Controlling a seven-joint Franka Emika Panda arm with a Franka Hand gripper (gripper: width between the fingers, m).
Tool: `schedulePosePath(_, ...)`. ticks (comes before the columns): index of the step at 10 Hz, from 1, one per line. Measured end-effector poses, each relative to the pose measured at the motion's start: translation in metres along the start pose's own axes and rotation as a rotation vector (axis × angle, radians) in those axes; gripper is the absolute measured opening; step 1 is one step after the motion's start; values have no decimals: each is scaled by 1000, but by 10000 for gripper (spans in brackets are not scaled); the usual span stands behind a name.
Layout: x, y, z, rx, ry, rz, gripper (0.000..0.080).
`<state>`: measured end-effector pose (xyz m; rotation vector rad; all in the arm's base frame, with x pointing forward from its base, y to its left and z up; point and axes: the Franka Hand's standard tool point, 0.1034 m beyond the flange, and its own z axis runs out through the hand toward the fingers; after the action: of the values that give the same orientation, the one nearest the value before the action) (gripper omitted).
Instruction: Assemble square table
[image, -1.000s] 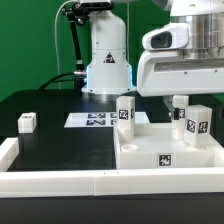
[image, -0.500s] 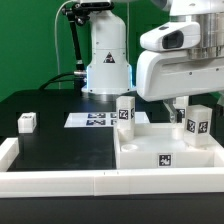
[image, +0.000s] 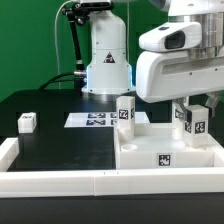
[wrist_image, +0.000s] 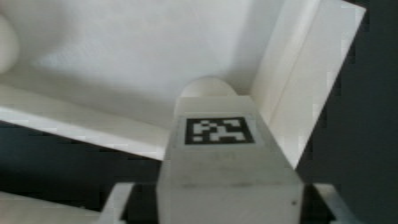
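Square table top lies on the bench just below the pincer, a white tray with a raised rim and a black tag on its front wall. The pincer's two grey fingers are clamped on either side of a white tagged leg, which hangs upright inside the tray's outline, close to the corner directly under the pincer. Whether its lower end touches the tray floor cannot be told.

In the wrist view the held leg runs straight out from between the fingers, tag facing the camera, its rounded end over the top's pale floor, with the rim wall just beside it and the dark bench beyond the rim.

A second leg stands upright in the tray at another corner, apart from the pincer, toward the exterior view's left. A third leg stands upright at the tray's back right corner, behind the held leg.

Further from the pincer in that direction, the marker board lies flat on the bench, and well beyond it a loose leg, a short white tagged block, sits alone. The low white border rail fences the bench in, and the arm's white base rises behind the marker board
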<state>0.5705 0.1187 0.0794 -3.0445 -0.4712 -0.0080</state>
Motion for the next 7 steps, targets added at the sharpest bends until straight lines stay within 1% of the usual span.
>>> schedulePosePath(2, 0, 0, 0, 1, 0, 22, 290)
schedulePosePath(3, 0, 0, 1, 3, 1, 148, 290)
schedulePosePath(7, 0, 0, 1, -8, 7, 578, 290)
